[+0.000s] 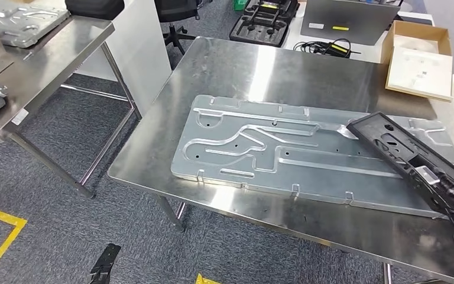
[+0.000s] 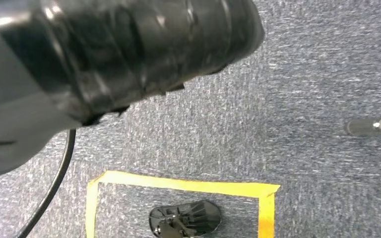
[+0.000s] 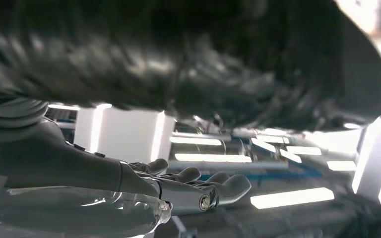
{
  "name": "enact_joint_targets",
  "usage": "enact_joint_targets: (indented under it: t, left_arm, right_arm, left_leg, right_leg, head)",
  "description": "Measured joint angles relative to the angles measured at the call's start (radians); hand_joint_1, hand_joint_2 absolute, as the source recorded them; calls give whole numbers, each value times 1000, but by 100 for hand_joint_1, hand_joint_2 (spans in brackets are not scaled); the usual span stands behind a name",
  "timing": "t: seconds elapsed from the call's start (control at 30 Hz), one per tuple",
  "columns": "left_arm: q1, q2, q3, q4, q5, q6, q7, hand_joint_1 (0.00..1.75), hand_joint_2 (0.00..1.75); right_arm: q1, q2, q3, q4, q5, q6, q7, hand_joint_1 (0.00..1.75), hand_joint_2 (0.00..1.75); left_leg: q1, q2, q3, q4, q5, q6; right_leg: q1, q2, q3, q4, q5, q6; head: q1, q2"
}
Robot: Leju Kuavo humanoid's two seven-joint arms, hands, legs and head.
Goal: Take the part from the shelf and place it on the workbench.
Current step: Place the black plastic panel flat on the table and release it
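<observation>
We see the right hand [image 3: 188, 191] in the right wrist view, fingers [image 3: 230, 186] open under our own wrapped black hardware [image 3: 188, 59] that sits blurred across the top of that view, so we read it as holding nothing. In the head view a long black part [image 1: 414, 160] lies slanted over the right end of the big stamped metal plate [image 1: 284, 148], its lower end cut off at the picture's edge; we cannot tell if it touches the plate or hovers. The plate lies flat on the steel workbench [image 1: 260, 65]. The left hand [image 2: 104, 54] hangs over grey carpet [image 2: 302, 89] with yellow tape [image 2: 188, 184]; it's a dark blurred mass and we can't tell if it's wide or closed. Containers: an open cardboard box [image 1: 421, 36] at the far right holds a white sheet [image 1: 421, 71], marks too small to read; a black moulded tray [image 1: 264, 21] behind the bench, contents unclear. The shelf [image 1: 47, 53] at left carries another grey stamped part [image 1: 18, 23], cut off. A yellow label on a grey case [image 1: 349, 18] is unreadable.
</observation>
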Motion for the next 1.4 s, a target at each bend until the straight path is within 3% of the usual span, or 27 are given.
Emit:
enact_joint_targets:
  t: [0.1, 0.17, 0.23, 0.3, 0.33, 0.37, 0.4, 0.5, 0.53, 0.63, 0.67, 0.73, 0.8, 0.83, 0.87, 0.9, 0.97, 1.03, 1.07, 1.17, 1.2, 1.23, 1.3, 1.33, 1.37, 1.4]
  left_arm:
    - [-5, 0, 0, 0, -3, 5, -1, 0, 0]
    - [-6, -1, 0, 0, -5, 9, -3, 0, 0]
    - [-8, -3, 0, 0, -7, 12, -5, 0, 0]
    - [-8, -5, 0, 0, -8, 15, -6, 0, 0]
    - [-7, -6, 0, 0, -8, 15, -7, 0, 0]
    - [-6, -7, 0, 0, -9, 16, -6, 0, 0]
    - [-6, -7, 0, 0, -10, 18, -6, 0, 0]
    - [-5, -8, 0, 0, -13, 25, -7, 0, 0]
    - [-5, -8, 0, 0, -14, 28, -7, 0, 0]
    - [-2, -8, 0, 0, -17, 32, -8, 0, 0]
    - [-1, -7, 0, 0, -18, 33, -9, 0, 0]
    - [1, -7, 0, 0, -20, 36, -10, 0, 0]
    - [2, -7, 0, 0, -21, 38, -11, 0, 0]
    - [3, -8, 0, 0, -21, 39, -11, 0, 0]
    - [3, -8, 0, 0, -21, 39, -12, 0, 0]
    - [4, -9, 0, 0, -22, 40, -12, 0, 0]
    - [4, -10, 0, 0, -22, 41, -12, 0, 0]
    - [2, -10, 0, 0, -22, 42, -12, 0, 0]
    - [1, -10, 0, 0, -23, 43, -12, 0, 0]
    - [3, -9, 0, 0, -23, 43, -11, 0, 0]
    - [4, -9, 0, 0, -23, 43, -11, 0, 0]
    - [4, -9, 0, 0, -23, 43, -11, 0, 0]
    - [5, -9, 0, 0, -23, 42, -12, 0, 0]
    - [6, -9, 0, 0, -24, 41, -12, 0, 0]
    - [8, -9, 0, 0, -24, 41, -12, 0, 0]
    - [9, -9, 0, 0, -24, 40, -13, 0, 0]
  right_arm:
    - [-29, 11, 40, -36, 6, 1, -4, 0, 0]
    - [-49, 19, 71, -60, 6, 4, -5, 0, 0]
    - [-75, 25, 98, -82, 7, 7, -6, 0, 0]
    - [-89, 30, 119, -98, 11, 9, -6, 0, 0]
    - [-91, 33, 127, -104, 15, 11, -7, 0, 0]
    - [-93, 36, 134, -108, 19, 12, -8, 0, 0]
    - [-96, 38, 140, -113, 23, 12, -9, 0, 0]
    - [-118, 41, 161, -133, 41, 14, -10, 0, 0]
    - [-124, 42, 168, -140, 47, 14, -11, 0, 0]
    - [-135, 46, 191, -157, 57, 15, -11, 0, 0]
    - [-138, 47, 197, -161, 59, 16, -11, 0, 0]
    - [-143, 48, 205, -172, 60, 16, -11, 0, 0]
    - [-146, 48, 210, -181, 62, 16, -10, 0, 0]
    - [-147, 49, 213, -184, 63, 16, -10, 0, 0]
    - [-148, 49, 217, -186, 64, 16, -9, 0, 0]
    - [-148, 49, 220, -188, 64, 16, -9, 0, 0]
    - [-149, 49, 227, -194, 58, 12, -7, 0, 0]
    - [-150, 49, 232, -201, 42, 3, -4, 0, 0]
    - [-151, 49, 234, -203, 33, -3, -4, 0, 0]
    - [-153, 50, 239, -208, 5, -20, 0, 0, 0]
    - [-153, 51, 240, -209, -9, -31, 0, 0, 0]
    - [-153, 52, 240, -210, -28, -48, 1, 0, 0]
    - [-153, 57, 240, -210, -83, -108, -3, 0, 0]
    - [-153, 61, 240, -210, -119, -150, -10, 0, 0]
    - [-153, 66, 239, -210, -157, -197, -21, 0, 0]
    - [-153, 71, 238, -210, -197, -248, -35, 0, 0]
  left_leg:
    - [-8, -1, 11, -32, 12, 11]
    - [-5, 2, 17, -53, 31, 21]
    - [-3, 5, 12, -65, 46, 30]
    - [-4, 5, -2, -61, 53, 34]
    - [-5, 4, -10, -57, 55, 34]
    - [-5, 4, -20, -52, 58, 34]
    - [-5, 3, -30, -44, 60, 34]
    - [-4, 2, -62, -15, 64, 26]
    - [-4, 1, -68, -7, 66, 21]
    - [-4, -2, -77, 2, 76, 7]
    - [-3, -3, -85, 11, 67, 1]
    - [3, -3, -113, 75, 4, -14]
    - [12, -2, -151, 193, -82, -28]
    - [15, -2, -161, 242, -105, -32]
    - [17, -1, -156, 265, -109, -33]
    - [19, -1, -134, 254, -94, -33]
    - [19, -1, -44, 144, -52, -29]
    - [14, -2, 42, 19, -44, -21]
    - [11, -3, 62, -16, -47, -16]
    - [6, 0, 62, -45, -23, 3]
    - [7, 2, 60, -54, -10, 11]
    - [8, 4, 55, -62, 4, 18]
    - [5, 7, 34, -64, 24, 28]
    - [2, 7, 20, -61, 33, 31]
    - [1, 7, 7, -59, 41, 32]
    - [-1, 8, -8, -55, 49, 32]
  right_leg:
    - [-5, 1, -1, -8, 10, 16]
    - [-5, -2, -6, 5, -7, 21]
    - [-1, -4, -34, 83, -73, 21]
    - [1, -4, -70, 197, -142, 23]
    - [1, -4, -76, 231, -155, 24]
    - [0, -5, -69, 236, -152, 26]
    - [0, -5, -45, 206, -132, 28]
    - [2, -4, 54, 43, -75, 26]
    - [4, -3, 67, 16, -71, 22]
    - [8, -5, 58, 8, -59, 7]
    - [7, -6, 52, 8, -52, -1]
    - [4, -10, 34, 5, -35, -15]
    - [5, -11, 11, 5, -19, -19]
    - [6, -11, -1, 5, -10, -18]
    - [6, -11, -13, 6, -1, -17]
    - [6, -12, -25, 6, 7, -16]
    - [5, -12, -44, 6, 24, -12]
    - [3, -11, -52, 3, 39, -2]
    - [2, -12, -52, 0, 46, 4]
    - [1, -11, -50, -12, 61, 24]
    - [2, -10, -55, 0, 43, 26]
    - [5, -10, -66, 33, 7, 27]
    - [8, -9, -95, 143, -87, 25]
    - [9, -9, -105, 199, -118, 25]
    - [9, -9, -104, 232, -124, 26]
    - [8, -9, -88, 234, -112, 26]
  head:
    - [-1, 0]
    - [0, 0]
    - [1, 0]
    - [1, 0]
    - [1, 0]
    - [1, 0]
    - [1, 0]
    - [1, 0]
    - [1, 0]
    - [0, 0]
    - [0, 0]
    - [-2, 0]
    - [-5, 0]
    - [-5, 0]
    - [-5, 0]
    - [-5, 0]
    - [-5, 0]
    - [-5, 0]
    - [-6, 0]
    - [-8, 0]
    - [-7, 0]
    - [-6, 0]
    - [-4, 0]
    - [-3, 0]
    - [-3, 0]
    - [-3, 0]
